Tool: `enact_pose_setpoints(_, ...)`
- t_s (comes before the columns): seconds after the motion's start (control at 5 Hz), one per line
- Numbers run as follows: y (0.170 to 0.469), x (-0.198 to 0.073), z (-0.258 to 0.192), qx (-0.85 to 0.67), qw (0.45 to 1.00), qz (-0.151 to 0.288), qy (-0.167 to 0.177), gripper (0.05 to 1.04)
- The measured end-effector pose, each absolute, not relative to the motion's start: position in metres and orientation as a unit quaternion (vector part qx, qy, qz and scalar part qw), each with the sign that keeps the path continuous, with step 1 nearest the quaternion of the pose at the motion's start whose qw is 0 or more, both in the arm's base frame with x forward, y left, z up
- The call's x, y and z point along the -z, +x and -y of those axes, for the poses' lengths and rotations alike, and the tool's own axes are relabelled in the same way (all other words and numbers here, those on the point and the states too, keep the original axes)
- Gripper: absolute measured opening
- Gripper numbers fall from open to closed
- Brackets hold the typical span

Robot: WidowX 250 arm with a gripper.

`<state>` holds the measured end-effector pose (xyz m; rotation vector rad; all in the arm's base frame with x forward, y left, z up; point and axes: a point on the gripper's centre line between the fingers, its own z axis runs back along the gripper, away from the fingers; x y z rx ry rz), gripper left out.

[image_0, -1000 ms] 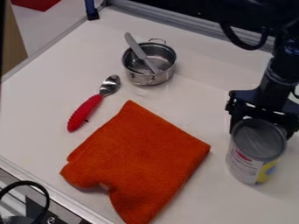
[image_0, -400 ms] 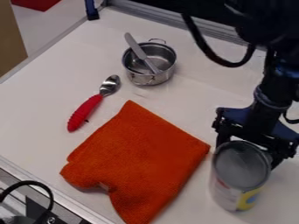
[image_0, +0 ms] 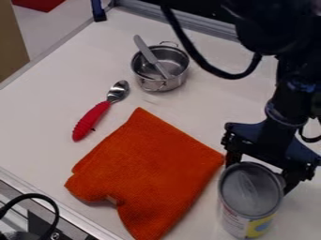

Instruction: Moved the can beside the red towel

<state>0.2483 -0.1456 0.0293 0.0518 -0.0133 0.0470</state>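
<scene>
Had the gripper point(image_0: 262, 172) clamped around the can point(image_0: 251, 193), down at the lower right, just beside the orange-red towel point(image_0: 147, 166). Couldn't really make out the fingertips behind the can, or tell about contact between its base and the counter point(image_0: 37, 117). Saw its flat end facing up and its long axis roughly upright. Further out, spotted a metal pot point(image_0: 162, 84) with a knife point(image_0: 145, 49) propped inside, then a red-handled spoon point(image_0: 92, 120).

- Five o'clock: the can point(image_0: 251, 194) hides part of my gripper point(image_0: 260, 175).
- Six o'clock: the edge crops my towel point(image_0: 147, 171).
</scene>
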Motion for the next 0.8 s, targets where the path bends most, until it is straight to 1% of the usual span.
enact_pose_setpoints(0.2,0.267,-0.039,0.141,-0.052,0.998,0.027,0.019,1.001)
enact_pose_setpoints(0.4,0.298,-0.047,0.134,-0.092,0.995,0.043,0.016,1.001)
enact_pose_setpoints(0.6,0.320,-0.053,0.123,-0.126,0.990,0.060,0.018,1.001)
enact_pose_setpoints(0.8,0.338,-0.060,0.103,-0.159,0.984,0.071,0.024,1.001)
